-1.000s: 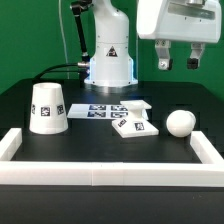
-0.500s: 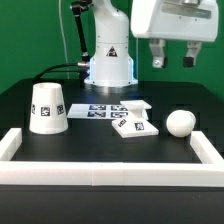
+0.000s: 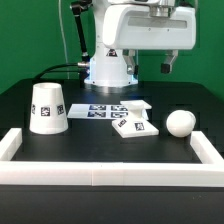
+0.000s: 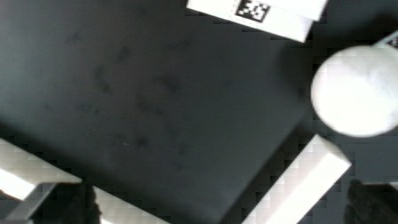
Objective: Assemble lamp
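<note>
The lamp's three white parts lie apart on the black table. The tapered shade stands at the exterior view's left. The flat square base lies in the middle, and its tagged corner shows in the wrist view. The round bulb lies at the exterior view's right and also shows in the wrist view. My gripper hangs high above the base and bulb, open and empty. In the wrist view the gripper shows only its dark fingertips at the frame edge.
The marker board lies flat behind the base. A long white border rail runs along the table's front and sides; it also shows in the wrist view. The robot's base stands at the back.
The gripper has swung toward the exterior view's left and turned about its axis, staying high above the table. The lamp parts have not moved.
</note>
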